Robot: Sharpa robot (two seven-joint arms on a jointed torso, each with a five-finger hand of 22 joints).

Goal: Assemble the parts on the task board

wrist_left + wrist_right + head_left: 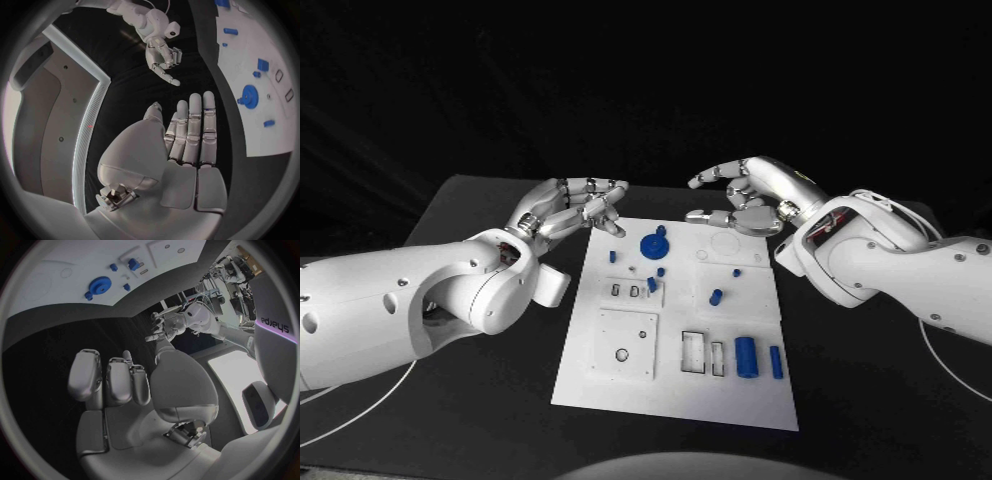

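Unlikely to knock the blue gear [653, 244] at twelve o'clock on the task board [678, 400], with empty left hand [574, 212] and right hand [747, 195] hovering loosely curled.

Two glossy white arms, the left arm [430, 300] and the right arm [906, 265], are showing rounded shells dotted with small dark screw holes. Thin white cables are looping over the right arm's wrist housing and trailing beneath both forearms. The left hand [574, 212] and the right hand [747, 195] are gleaming silver, their fingers built of segmented metal links with pale smooth pads.
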